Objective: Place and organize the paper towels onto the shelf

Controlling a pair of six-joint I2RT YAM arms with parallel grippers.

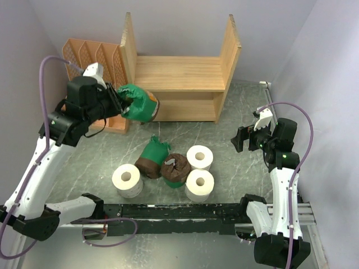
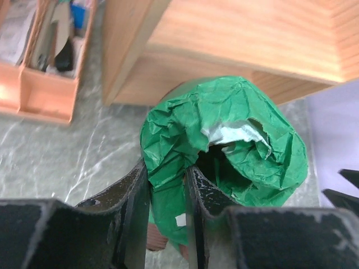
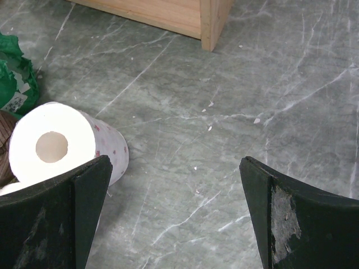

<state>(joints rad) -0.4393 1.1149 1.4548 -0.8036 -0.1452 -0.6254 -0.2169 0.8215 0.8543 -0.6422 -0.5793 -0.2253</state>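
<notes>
Your left gripper (image 2: 167, 185) pinches the crumpled end of the green roll (image 2: 235, 140), held just before the shelf's (image 1: 179, 73) left panel, axis running rightward along its front; your right gripper (image 3: 174, 185) is spread, well apart

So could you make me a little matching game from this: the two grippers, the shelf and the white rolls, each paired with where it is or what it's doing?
Things:
1. left gripper
2. right gripper
3. shelf
4. white rolls

Place or state:
a. open, holding nothing
b. on the table, near side
c. shut on a green roll
d. far side, next to the orange rack

Pairs: 1-c, 2-a, 3-d, 4-b
</notes>
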